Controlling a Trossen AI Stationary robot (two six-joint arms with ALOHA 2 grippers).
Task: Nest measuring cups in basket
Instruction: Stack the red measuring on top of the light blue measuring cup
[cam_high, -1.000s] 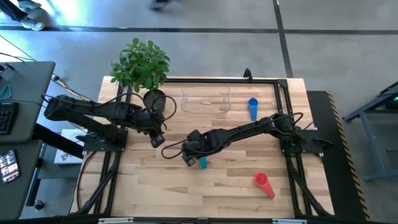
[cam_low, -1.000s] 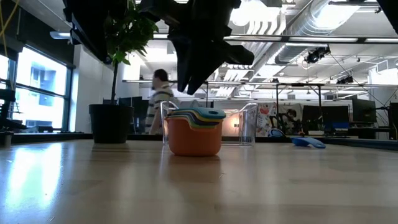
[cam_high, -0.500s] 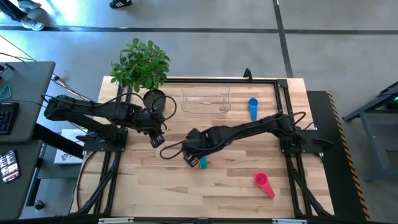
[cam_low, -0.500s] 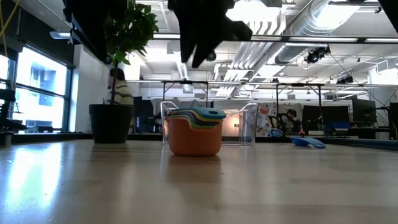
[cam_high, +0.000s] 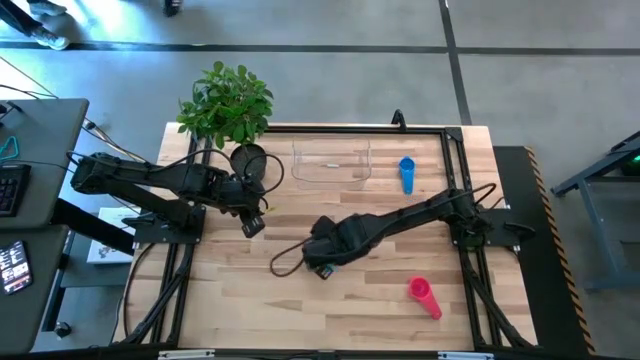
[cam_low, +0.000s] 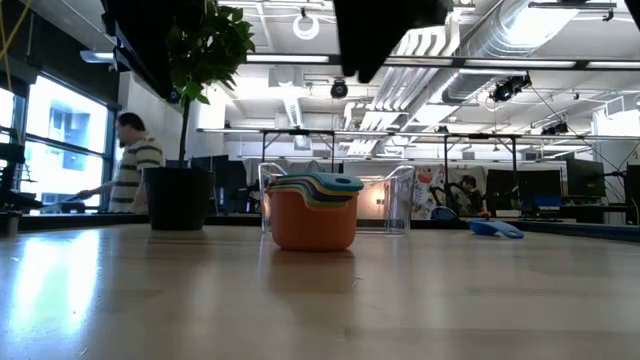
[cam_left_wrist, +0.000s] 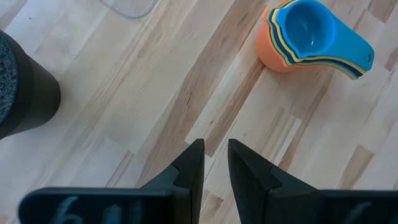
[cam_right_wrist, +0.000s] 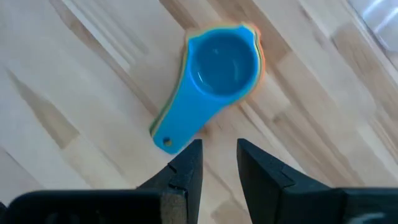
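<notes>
Now right end effector (cam_right_wrist: 216, 163) above nested cups (cam_right_wrist: 214, 74), released.

Pale striped wood grain runs across the bench (cam_high: 240, 290). The nested stack (cam_right_wrist: 214, 81) shows teal-blue on top over yellow and orange rims. Loose cups are blue (cam_high: 406, 174) and red (cam_high: 424, 296). The basket (cam_high: 331, 165) is clear.
</notes>
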